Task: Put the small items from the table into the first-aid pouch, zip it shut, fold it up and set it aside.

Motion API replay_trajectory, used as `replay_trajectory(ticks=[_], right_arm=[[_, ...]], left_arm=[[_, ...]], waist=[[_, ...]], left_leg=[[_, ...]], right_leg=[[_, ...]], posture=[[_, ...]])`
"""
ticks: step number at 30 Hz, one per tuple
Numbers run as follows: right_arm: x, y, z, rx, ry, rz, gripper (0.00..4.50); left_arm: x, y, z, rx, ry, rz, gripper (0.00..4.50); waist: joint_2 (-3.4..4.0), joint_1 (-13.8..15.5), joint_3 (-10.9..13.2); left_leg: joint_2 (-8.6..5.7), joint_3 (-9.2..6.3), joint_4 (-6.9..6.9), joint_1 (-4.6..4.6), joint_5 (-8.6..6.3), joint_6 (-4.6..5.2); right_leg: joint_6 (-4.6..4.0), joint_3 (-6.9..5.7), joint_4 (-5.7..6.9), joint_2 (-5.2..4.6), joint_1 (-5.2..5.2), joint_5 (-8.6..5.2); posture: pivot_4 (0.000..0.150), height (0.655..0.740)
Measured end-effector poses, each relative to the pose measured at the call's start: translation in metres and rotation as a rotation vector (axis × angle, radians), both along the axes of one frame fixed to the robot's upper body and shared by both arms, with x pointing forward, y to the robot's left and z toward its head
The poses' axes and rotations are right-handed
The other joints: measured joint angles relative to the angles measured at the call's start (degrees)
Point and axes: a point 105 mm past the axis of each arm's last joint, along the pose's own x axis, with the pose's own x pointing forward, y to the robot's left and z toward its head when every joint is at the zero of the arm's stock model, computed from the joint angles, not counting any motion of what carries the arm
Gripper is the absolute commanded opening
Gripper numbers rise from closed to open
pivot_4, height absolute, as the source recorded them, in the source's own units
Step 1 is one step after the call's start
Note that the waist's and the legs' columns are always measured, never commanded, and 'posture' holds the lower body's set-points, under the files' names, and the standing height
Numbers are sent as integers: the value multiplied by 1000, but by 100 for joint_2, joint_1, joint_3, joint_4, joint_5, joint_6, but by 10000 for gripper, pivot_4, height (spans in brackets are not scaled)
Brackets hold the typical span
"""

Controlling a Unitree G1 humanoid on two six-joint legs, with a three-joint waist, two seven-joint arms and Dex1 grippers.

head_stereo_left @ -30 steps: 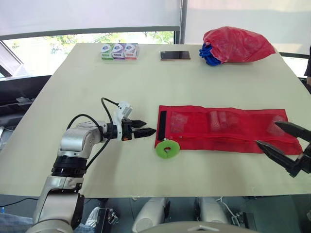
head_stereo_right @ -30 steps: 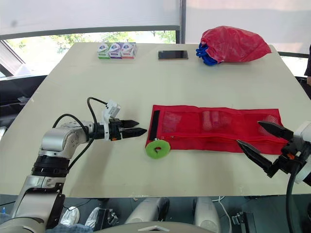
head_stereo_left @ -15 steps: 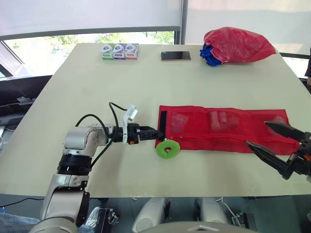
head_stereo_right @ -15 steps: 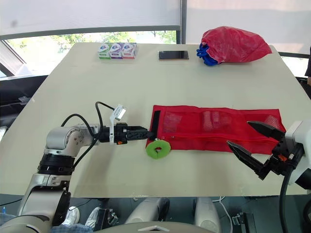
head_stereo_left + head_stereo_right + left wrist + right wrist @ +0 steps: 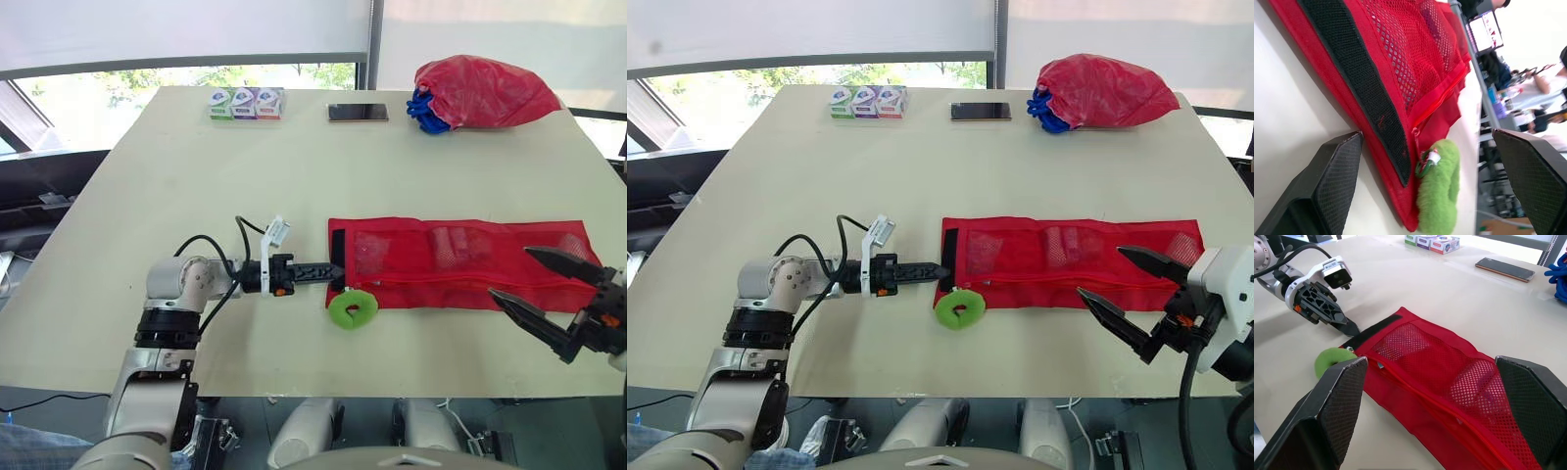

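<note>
- The red mesh pouch [image 5: 460,262] lies flat and unfolded on the table [image 5: 196,186], near the front edge, with its long side running left to right
- Pale shapes show through its mesh pockets; what they are I cannot tell
- A black strip [image 5: 338,260] crosses the pouch's left end, and a red zip line runs along its length below the pockets
- The zip pull [image 5: 1425,159] sits at the left end, right beside a green fuzzy ring [image 5: 353,308]
- The ring lies on the table touching the pouch's front left corner
- The left claw [image 5: 333,271] lies low and points right, with its tips at the black strip
- Its fingers [image 5: 1334,183] stand apart, one down by the table top and the other above, with the pouch's left edge between them
- The right claw [image 5: 510,272] is spread wide at the pouch's right end, tips pointing left over the fabric; I cannot tell whether it touches
- Along the far edge, well apart from the pouch, stand three small boxes [image 5: 245,103], a phone [image 5: 358,113] and a red plastic bag [image 5: 485,90] with something blue [image 5: 423,110] beside it
</note>
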Motion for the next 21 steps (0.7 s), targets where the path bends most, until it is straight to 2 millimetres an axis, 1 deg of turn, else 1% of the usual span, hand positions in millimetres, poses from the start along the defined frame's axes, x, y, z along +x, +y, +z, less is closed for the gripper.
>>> replay_trajectory(ticks=[9,10,11,12,14,17,18,19,20,21], right_arm=[[1,2,0,7,-12,-2,44452],[2,2,0,7,-12,-3,45000],[2,2,0,7,-13,-3,45000],[2,2,1,7,-14,-3,45000],[2,2,1,7,-15,-4,45000],[3,3,2,9,-20,-2,45000],[3,3,1,10,-19,-2,45000],[3,3,2,10,-21,-3,45000],[3,3,2,10,-21,-3,45000],[3,3,2,10,-21,-3,45000]], left_arm=[[2,-4,-2,-18,25,26,45000],[2,-4,-2,-20,25,27,41026],[1,-4,-2,-22,25,26,39922],[2,-5,-4,-17,27,32,37051],[-1,-9,-9,-17,45,30,28356],[-3,-14,-16,-4,66,26,13134],[-3,-14,-16,-6,65,24,9074],[-3,-15,-14,-15,59,19,3631],[-3,-16,-11,-24,50,13,1105],[-2,-16,-11,-25,48,13,1105]], waist=[[-1,43,1],[-1,45,1],[-1,45,0],[-1,46,1],[-2,45,1],[-6,45,4],[-7,46,5],[-2,51,1],[1,56,-1],[3,57,-3]], left_leg=[[0,0,0,0,0,-1],[0,0,0,0,0,-1],[0,0,0,0,0,-1],[0,0,0,0,0,-1],[0,1,0,0,0,-1],[0,-1,0,-2,0,-1],[0,-1,0,-2,0,-1],[0,0,0,0,0,-1],[0,0,0,0,1,-1],[0,0,0,1,1,-1]], right_leg=[[0,1,0,-3,0,0],[0,1,0,-3,0,0],[0,2,0,-3,0,0],[0,2,0,-3,1,0],[0,3,-1,-5,0,0],[0,2,-1,-5,-1,0],[0,1,-1,-5,-1,0],[0,2,-1,-5,1,0],[0,2,-1,-5,1,0],[0,2,-1,-5,2,0]], posture=[[1500,7400],[1500,7400],[1500,7400],[1500,7400],[1500,7400],[1500,7400],[1500,7400],[1500,7400],[1500,7400],[1500,7400]])
